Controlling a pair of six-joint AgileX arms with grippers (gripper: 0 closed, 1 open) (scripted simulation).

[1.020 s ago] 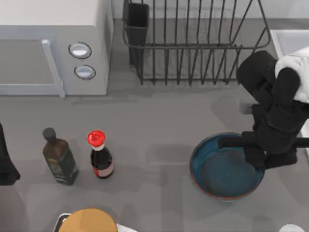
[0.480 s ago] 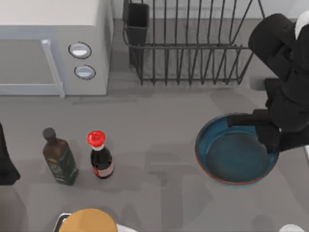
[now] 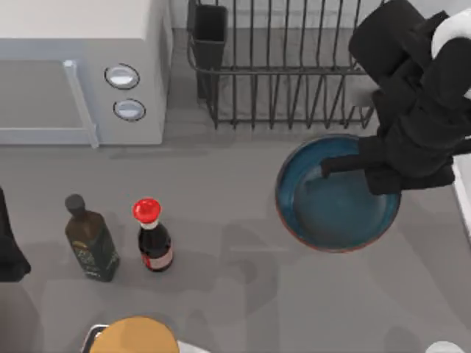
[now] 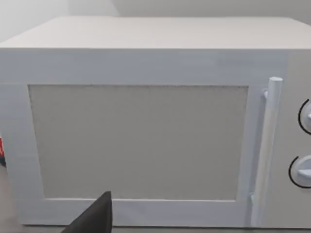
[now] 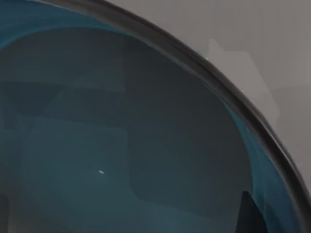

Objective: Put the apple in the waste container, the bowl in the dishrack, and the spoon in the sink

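The teal-blue bowl (image 3: 331, 202) with its reddish-brown rim hangs above the counter, just in front of the dark wire dishrack (image 3: 294, 70). My right gripper (image 3: 368, 168) is shut on the bowl's right rim, one finger reaching over the inside. The right wrist view looks into the bowl's glazed hollow (image 5: 121, 145). A strip of the sink's pale rim (image 3: 466, 213) lies at the right edge. My left arm (image 3: 7, 246) is parked at the left edge, facing the microwave. The apple, the spoon and the waste container are out of view.
A white microwave (image 3: 81, 73) with two round knobs stands at the back left. An olive oil bottle (image 3: 90, 239) and a red-capped sauce bottle (image 3: 153, 239) stand front left. An orange round lid (image 3: 134, 337) sits at the front edge. A black utensil cup (image 3: 210, 33) hangs on the rack's left corner.
My right gripper has carried the bowl up off the counter and back toward the dishrack, shifting a little left. The left arm has not moved.
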